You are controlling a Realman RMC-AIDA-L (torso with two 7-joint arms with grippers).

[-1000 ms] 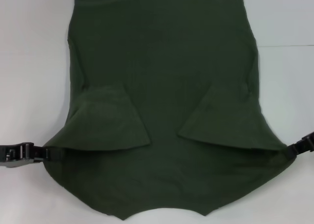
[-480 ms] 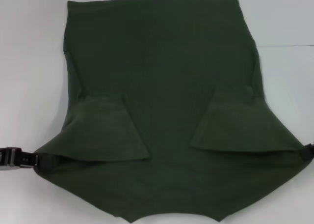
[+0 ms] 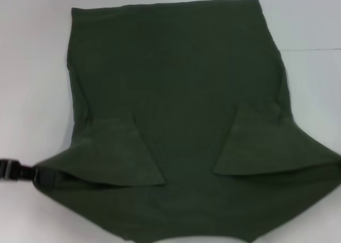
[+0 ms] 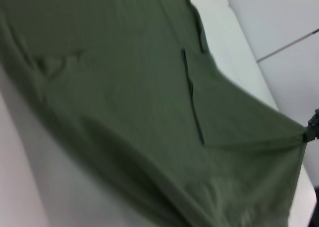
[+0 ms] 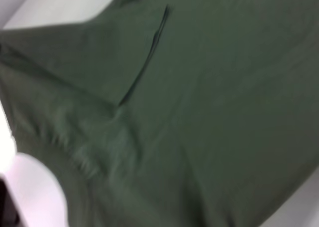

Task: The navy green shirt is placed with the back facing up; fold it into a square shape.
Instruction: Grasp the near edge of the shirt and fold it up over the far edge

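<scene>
Head view: green shirt (image 3: 176, 120) spread on white tabletop (image 3: 32, 67), both sleeves turned inward. Left tool (image 3: 36, 175) clamped on its left edge; right tool (image 4: 313, 129) pinching the opposite edge. Folding barely begun; body folds outstanding.

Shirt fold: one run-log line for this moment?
shirt: back up, both sleeves folded in | left pincer: gripping left shoulder corner | right pincer: gripping right corner, outside head view | table
</scene>
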